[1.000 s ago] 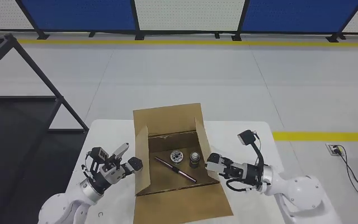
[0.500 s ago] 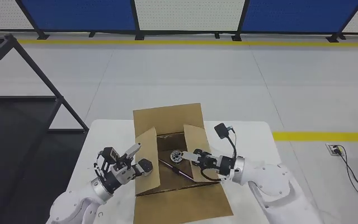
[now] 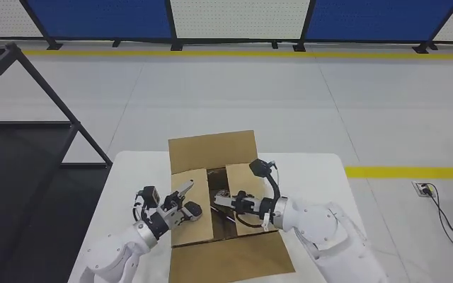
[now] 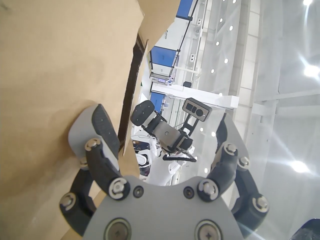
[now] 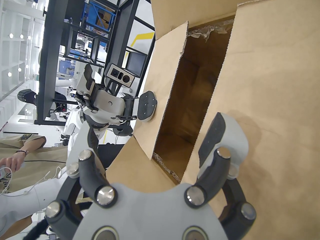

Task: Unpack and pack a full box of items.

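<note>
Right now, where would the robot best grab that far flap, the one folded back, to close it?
Probably the far flap, at the middle of its free edge, away from the hinge. It is a thin sheet leaning outward, so open fingers could straddle that edge from above, one on each face, then swing it forward over the side flaps.

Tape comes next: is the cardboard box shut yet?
Partly shut. On the box, the left flap and right flap are folded inward, a dark gap between them; the far flap and near flap lie spread outward.

Robot lab hall: blue partition panels (image 3: 99,18), yellow floor line (image 3: 396,171)
</note>
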`<act>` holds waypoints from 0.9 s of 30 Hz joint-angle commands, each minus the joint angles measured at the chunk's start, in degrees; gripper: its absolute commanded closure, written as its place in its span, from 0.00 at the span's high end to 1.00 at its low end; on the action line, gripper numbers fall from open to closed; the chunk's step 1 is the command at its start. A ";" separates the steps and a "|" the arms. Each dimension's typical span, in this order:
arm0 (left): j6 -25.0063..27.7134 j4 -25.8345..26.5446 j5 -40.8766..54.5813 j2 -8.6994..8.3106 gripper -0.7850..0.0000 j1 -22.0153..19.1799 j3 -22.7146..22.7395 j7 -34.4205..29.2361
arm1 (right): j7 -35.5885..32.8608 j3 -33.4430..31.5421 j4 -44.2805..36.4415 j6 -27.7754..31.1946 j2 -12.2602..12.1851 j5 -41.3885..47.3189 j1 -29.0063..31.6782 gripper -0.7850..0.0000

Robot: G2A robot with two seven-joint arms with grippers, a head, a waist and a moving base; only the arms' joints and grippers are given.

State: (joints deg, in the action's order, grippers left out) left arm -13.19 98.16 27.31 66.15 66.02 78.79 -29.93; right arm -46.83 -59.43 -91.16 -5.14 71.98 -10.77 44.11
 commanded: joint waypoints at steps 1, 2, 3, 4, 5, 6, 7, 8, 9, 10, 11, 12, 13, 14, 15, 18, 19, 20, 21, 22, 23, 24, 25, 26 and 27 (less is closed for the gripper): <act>-0.35 -0.32 -0.65 0.05 1.00 -0.21 -0.55 0.63 | -0.31 0.28 0.30 -0.46 0.01 -0.49 -0.11 1.00; -0.53 -0.51 -0.76 0.08 1.00 -0.31 -0.81 0.79 | -0.47 0.49 0.45 -0.82 0.02 -0.93 -0.21 1.00; -0.74 -0.75 -0.80 0.11 1.00 -0.44 -0.99 0.96 | -0.70 0.76 0.57 -1.26 0.03 -1.43 -0.33 1.00; -1.11 -0.99 -0.99 0.13 1.00 -0.56 -1.18 1.13 | -1.02 1.05 0.69 -1.66 0.06 -1.78 -0.46 1.00; -1.50 -1.14 -1.04 0.15 1.00 -0.70 -1.37 1.20 | -1.19 1.32 0.80 -2.01 0.08 -2.24 -0.62 1.00; -1.61 -1.28 -1.01 0.17 1.00 -0.84 -1.49 1.26 | -1.36 1.62 1.00 -2.49 0.11 -2.79 -0.75 1.00; -1.64 -1.46 -1.07 0.19 1.00 -0.91 -1.62 1.27 | -1.54 1.92 1.09 -2.90 0.14 -3.17 -0.91 1.00; -1.65 -1.58 -1.13 0.20 1.00 -0.96 -1.74 1.27 | -1.68 2.21 1.27 -3.35 0.19 -3.53 -1.05 1.00; -1.69 -1.65 -1.19 0.21 1.00 -1.01 -1.84 1.28 | -1.78 2.47 1.39 -3.78 0.23 -3.85 -1.19 1.00; -1.65 -1.68 -1.30 0.23 1.00 -1.04 -1.91 1.38 | -1.89 2.72 1.49 -4.20 0.27 -4.14 -1.34 1.00; -1.64 -1.68 -1.38 0.24 1.00 -1.04 -2.00 1.40 | -2.01 2.95 1.57 -4.49 0.32 -4.35 -1.45 1.00; -1.62 -1.69 -1.46 0.24 1.00 -1.05 -2.05 1.44 | -2.17 3.11 1.69 -4.74 0.35 -4.46 -1.55 1.00; -1.59 -1.67 -1.53 0.25 1.00 -1.03 -2.09 1.52 | -2.22 3.24 1.76 -5.01 0.39 -4.63 -1.66 1.00; -1.56 -1.66 -1.58 0.25 1.00 -1.02 -2.10 1.59 | -2.16 3.33 1.78 -5.22 0.42 -4.71 -1.73 1.00; -1.54 -1.63 -1.65 0.26 1.00 -1.00 -2.12 1.66 | -2.09 3.39 1.84 -5.43 0.44 -4.89 -1.77 1.00; -1.24 -1.28 -1.46 0.26 1.00 -0.73 -2.07 1.56 | -1.94 3.50 1.76 -6.06 0.50 -5.11 -1.76 1.00; -1.06 -1.15 -1.38 0.26 1.00 -0.60 -1.99 1.48 | -2.10 3.56 1.76 -6.28 0.50 -5.40 -1.81 1.00; -0.87 -0.99 -1.27 0.25 1.00 -0.47 -1.88 1.43 | -2.24 3.60 1.68 -6.44 0.50 -5.58 -1.83 1.00; -0.62 -0.81 -1.08 0.25 1.00 -0.32 -1.76 1.36 | -2.41 3.63 1.64 -6.58 0.50 -5.71 -1.84 1.00; -0.44 -0.71 -1.00 0.24 1.00 -0.15 -1.63 1.35 | -2.53 3.66 1.57 -6.66 0.50 -5.87 -1.85 1.00; -0.38 -0.60 -0.82 0.23 1.00 -0.01 -1.51 1.32 | -2.66 3.69 1.50 -6.75 0.49 -6.12 -1.87 1.00; -0.28 -0.49 -0.68 0.23 1.00 0.09 -1.42 1.25 | -2.84 3.72 1.48 -6.92 0.48 -6.33 -1.88 1.00; -0.14 -0.41 -0.54 0.23 1.00 0.18 -1.32 1.20 | -3.01 3.80 1.54 -7.42 0.47 -6.84 -1.93 1.00; -0.02 -0.34 -0.17 0.23 1.00 0.28 -1.23 1.03 | -2.94 3.94 1.58 -8.25 0.47 -7.65 -2.07 1.00; 0.11 -0.30 0.11 0.23 1.00 0.37 -1.10 0.94 | -2.86 4.12 1.44 -8.67 0.52 -7.94 -2.14 1.00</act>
State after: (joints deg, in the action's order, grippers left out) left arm -13.19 97.82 27.16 66.37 66.32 77.59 -28.90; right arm -49.78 -55.44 -89.65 -13.36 72.47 -18.38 42.04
